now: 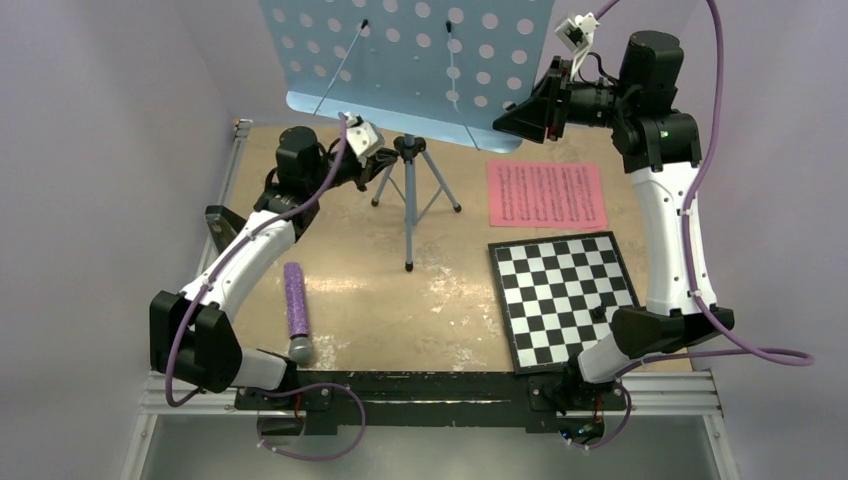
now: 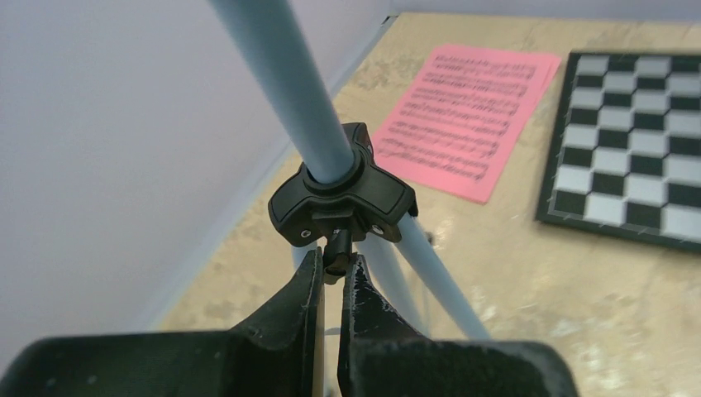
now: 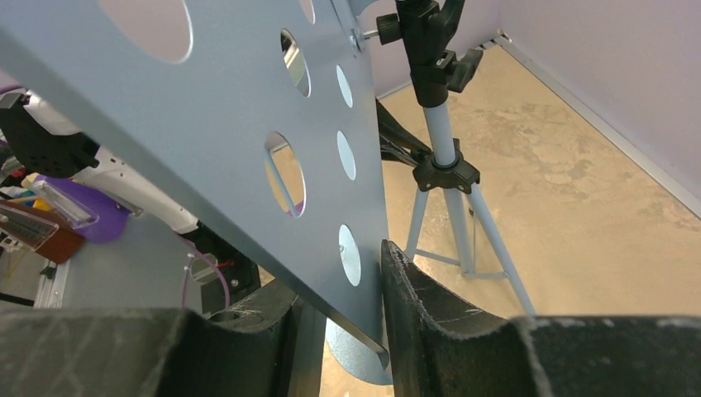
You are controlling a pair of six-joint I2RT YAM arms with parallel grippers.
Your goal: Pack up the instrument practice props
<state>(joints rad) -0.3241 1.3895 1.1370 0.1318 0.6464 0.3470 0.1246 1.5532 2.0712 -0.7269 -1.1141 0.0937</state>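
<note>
Top external view: the music stand (image 1: 410,50) stands upright on its tripod at the back of the worktop (image 1: 440,300), with its perforated light-blue desk tilted overhead. Both arms are on it. The left gripper (image 1: 383,166) is low at the tripod hub, and the right gripper (image 1: 512,118) is high at the desk's right edge. My reading is that the high grip steadies the top-heavy stand while the low one works the leg lock for folding.

The pink sheet-music pages (image 1: 546,194) lie flat to the right of the tripod, just behind the checkered board (image 1: 565,298). A purple toy microphone (image 1: 297,305) lies near the left arm. No metronome is visible in any view.

Left wrist view adds what the overhead hides. The jaws are closed together on a small black knob (image 2: 336,252) just under the hub collar (image 2: 343,198), where the pole meets the legs. The overhead shows only that the gripper is beside the hub.

Right wrist view: the jaws straddle the desk's lower corner, one on each face of the thin plate, but are not clamped on it. This view also shows the tilt bracket at the head of the pole, which the desk covers from above. The pages are out of its frame.
</note>
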